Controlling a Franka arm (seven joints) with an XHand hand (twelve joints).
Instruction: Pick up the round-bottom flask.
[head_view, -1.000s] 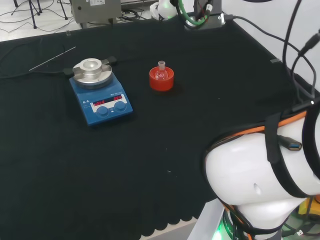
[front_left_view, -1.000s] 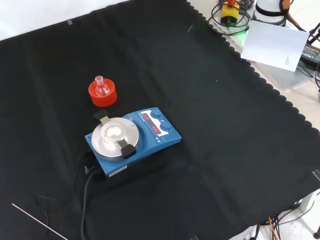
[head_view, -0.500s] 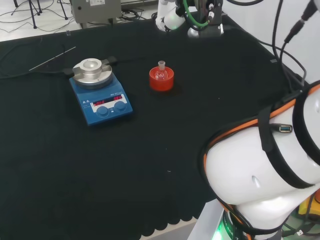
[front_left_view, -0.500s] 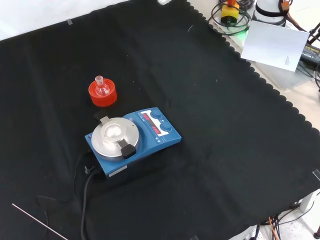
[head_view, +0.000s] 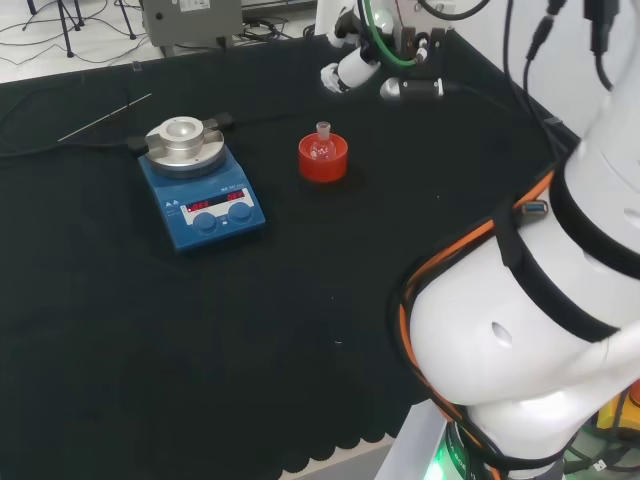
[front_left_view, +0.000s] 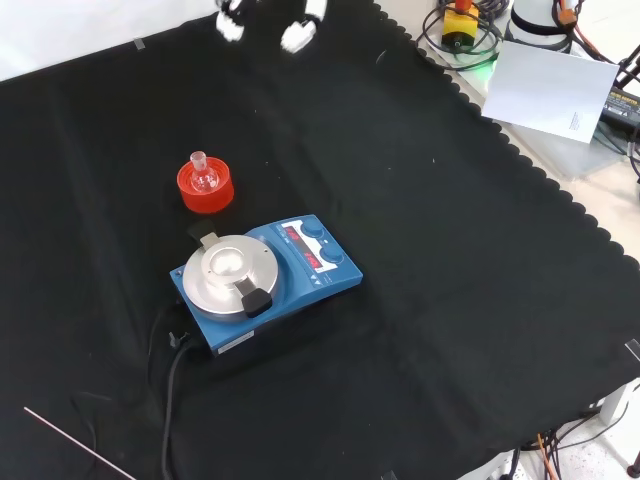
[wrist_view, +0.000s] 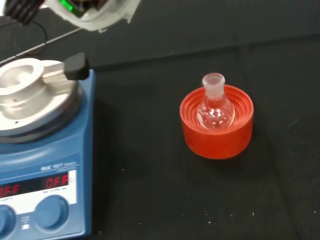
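You are looking at the round-bottom flask (head_view: 322, 145) sitting upright, neck up, in its red stand (head_view: 323, 160) mid-bench. In the head view the robot hand (head_view: 370, 70) is hovering empty, fingers spread, well beyond it and slightly to its right.

Small clear round-bottom flask (wrist_view: 215, 104) sits upright in a red ribbed stand (wrist_view: 217, 123), neck up, mouth open; nothing visible inside the bulb; the stand rests on the black cloth (wrist_view: 150, 190), apart from everything else. A blue stirrer plate (wrist_view: 46, 175) stands near it on the cloth; round silver top plate (wrist_view: 31, 98) with a black clip (wrist_view: 76, 66) at its edge; red lit display (wrist_view: 34, 184) and blue knobs (wrist_view: 52, 211) on the sloped face. A blurred white part of the hand (wrist_view: 97, 11) hangs beyond the stirrer; thin rod (wrist_view: 42, 44) lies on the cloth behind.
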